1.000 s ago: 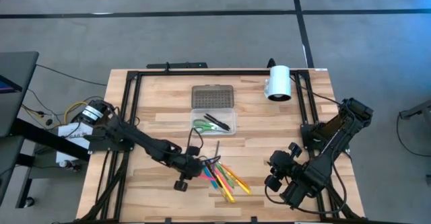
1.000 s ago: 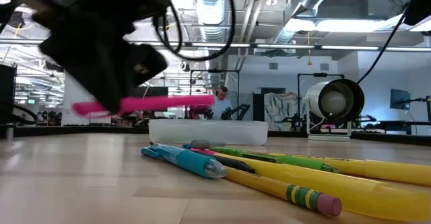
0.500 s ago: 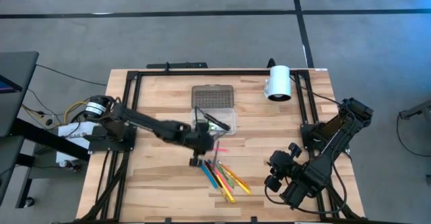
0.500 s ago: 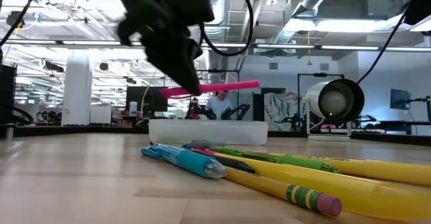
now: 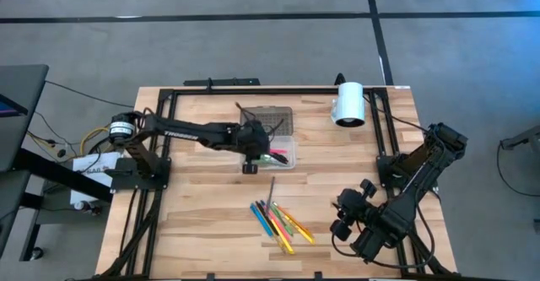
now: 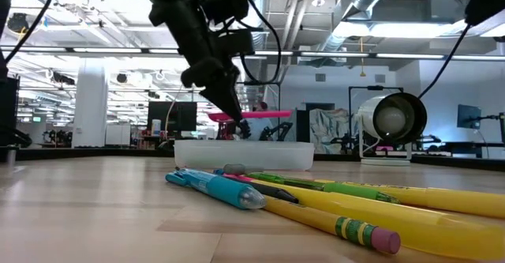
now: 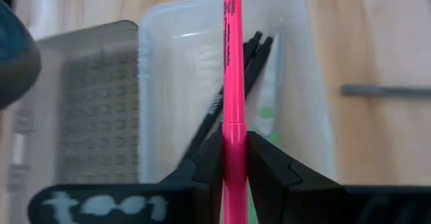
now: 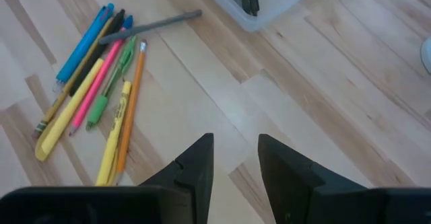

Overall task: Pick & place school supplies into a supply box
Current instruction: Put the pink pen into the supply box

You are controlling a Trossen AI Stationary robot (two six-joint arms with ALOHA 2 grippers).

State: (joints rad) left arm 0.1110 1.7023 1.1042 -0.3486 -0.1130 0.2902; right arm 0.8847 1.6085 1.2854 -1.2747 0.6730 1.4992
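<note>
My left gripper (image 5: 251, 156) is shut on a pink pen (image 5: 275, 157) and holds it just above the supply box (image 5: 287, 143), a clear case with its dotted grey lid (image 5: 267, 119) lying behind it. A black marker (image 7: 259, 52) and something green (image 7: 267, 113) lie in the box. The other school supplies lie in a pile (image 5: 281, 222) on the table, with a grey pen (image 5: 272, 188) beside them. Over the table's near right stands my right gripper (image 8: 236, 150), open and with nothing in it. My left gripper pinches the pink pen between its two fingers (image 7: 268, 165), near the pen's middle. The fingers slant down from the table's left and lie across the pen. The pen is lifted clear and lies about level (image 6: 256, 114) above the box.
A white cylinder (image 5: 348, 104) stands at the table's far right. A black frame (image 5: 169, 104) runs along the table's far and side edges. Bare wood lies between the box and the pile.
My left gripper has carried the pink pen from above the pile toward the table's far edge and a little up, swinging round as it went. It now stands over the box, and the pen has stayed about level in the shut fingers.
</note>
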